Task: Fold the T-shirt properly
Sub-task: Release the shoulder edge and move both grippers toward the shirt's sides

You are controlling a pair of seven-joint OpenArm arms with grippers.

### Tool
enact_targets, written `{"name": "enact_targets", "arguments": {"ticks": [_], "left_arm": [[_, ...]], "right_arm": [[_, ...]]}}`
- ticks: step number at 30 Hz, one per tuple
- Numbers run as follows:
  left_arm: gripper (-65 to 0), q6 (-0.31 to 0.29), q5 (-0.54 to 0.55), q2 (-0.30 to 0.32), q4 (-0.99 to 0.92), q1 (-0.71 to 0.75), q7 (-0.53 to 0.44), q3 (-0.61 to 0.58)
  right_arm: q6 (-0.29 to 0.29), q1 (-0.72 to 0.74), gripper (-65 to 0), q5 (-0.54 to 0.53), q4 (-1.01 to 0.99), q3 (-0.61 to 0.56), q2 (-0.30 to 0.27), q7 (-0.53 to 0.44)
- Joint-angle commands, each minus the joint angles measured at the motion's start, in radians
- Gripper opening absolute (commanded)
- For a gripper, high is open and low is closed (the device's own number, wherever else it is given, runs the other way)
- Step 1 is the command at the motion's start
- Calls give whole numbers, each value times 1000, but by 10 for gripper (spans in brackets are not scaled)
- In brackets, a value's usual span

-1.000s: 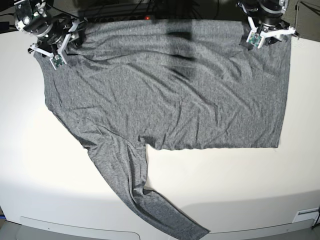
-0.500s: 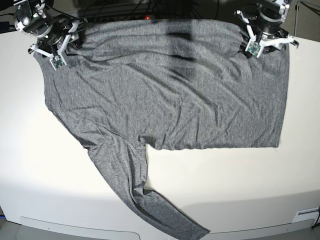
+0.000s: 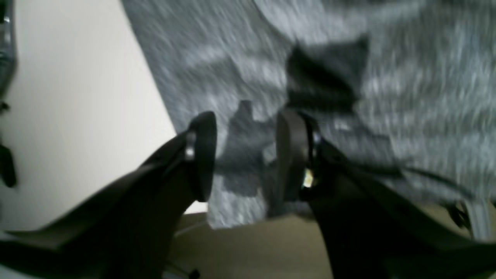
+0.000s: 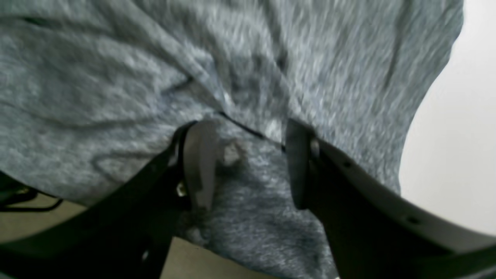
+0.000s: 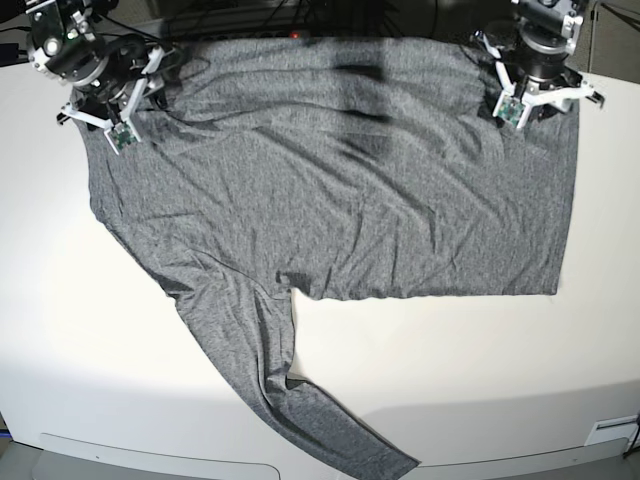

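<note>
Hovering over the far right corner of the T-shirt (image 5: 340,180) as the base view shows it, the left gripper (image 3: 244,155) has its two dark pads standing apart, with grey cloth and the pads' shadow showing in the gap between them. The wrist picture is blurred, so I cannot tell whether the pads touch the fabric; nothing is visibly pinched, and the jaws read as released. Just beside the left-hand pad the shirt's edge runs against the pale table (image 3: 69,116), and below the pads the cloth ends at a corner over a tan surface.

At the opposite far corner the right gripper (image 4: 248,162) also has its jaws parted. A fold of grey knit fills the space between them, and a dark seam line crosses that cloth from one pad toward the other. The cloth lies between the pads but they are not closed on it. To the right of this gripper the shirt's edge curves down against the white table.

Seen from the base camera, the T-shirt lies spread flat and lightly wrinkled across the far half of the table, its body a broad rectangle. One long sleeve (image 5: 290,390) runs from the near-left of the body diagonally toward the table's front edge.
</note>
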State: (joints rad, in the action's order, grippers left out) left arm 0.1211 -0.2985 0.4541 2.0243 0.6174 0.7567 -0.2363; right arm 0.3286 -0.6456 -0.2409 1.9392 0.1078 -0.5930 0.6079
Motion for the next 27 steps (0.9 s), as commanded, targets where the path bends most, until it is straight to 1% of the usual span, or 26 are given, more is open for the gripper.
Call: {"name": "enact_targets", "arguments": {"ticks": [1, 6, 7, 9, 10, 13, 14, 15, 16, 18, 20, 23, 24, 27], "left_arm": [[-401, 6, -16, 9, 33, 3, -13, 2], [-401, 6, -16, 10, 55, -7, -27, 2], [-401, 6, -16, 11, 55, -12, -30, 2], [-401, 7, -21, 12, 55, -31, -70, 2], [-401, 7, -38, 11, 55, -39, -116, 2], [-401, 7, -122, 12, 55, -49, -311, 2], [-401, 8, -132, 12, 55, -60, -341, 2], [-401, 8, -127, 11, 55, -80, -336, 2], [-401, 8, -113, 12, 55, -106, -311, 2], [-401, 8, -83, 12, 54, -172, -250, 2], [-401, 8, -58, 12, 52, -238, -231, 2], [-401, 7, -12, 12, 52, -308, -229, 2], [-401, 7, -5, 12, 52, -323, -231, 2], [-401, 7, -3, 15, 50, -362, -234, 2]], "right_arm": [[-1, 2, -361, -7, 25, 6, -14, -11], [-10, 21, -361, -6, 31, 6, -6, -3], [-11, 30, -361, -7, 31, 6, 3, -3], [-12, 54, -361, -6, 31, 6, 31, -9], [-12, 68, -361, -6, 31, 6, 47, -14], [-12, 107, -361, 0, 31, 6, 101, -48], [-12, 122, -361, 6, 31, 6, 122, -68], [-12, 139, -361, 11, 31, 6, 144, -85], [-12, 156, -361, 24, 31, 6, 169, -94], [-11, 198, -361, 31, 31, 6, 218, -86], [-11, 238, -361, 31, 31, 6, 258, -81], [-11, 298, -361, 32, 31, 6, 307, -14], [-10, 319, -361, 32, 31, 6, 317, 15], [-10, 377, -361, 32, 31, 6, 315, 91]]}}
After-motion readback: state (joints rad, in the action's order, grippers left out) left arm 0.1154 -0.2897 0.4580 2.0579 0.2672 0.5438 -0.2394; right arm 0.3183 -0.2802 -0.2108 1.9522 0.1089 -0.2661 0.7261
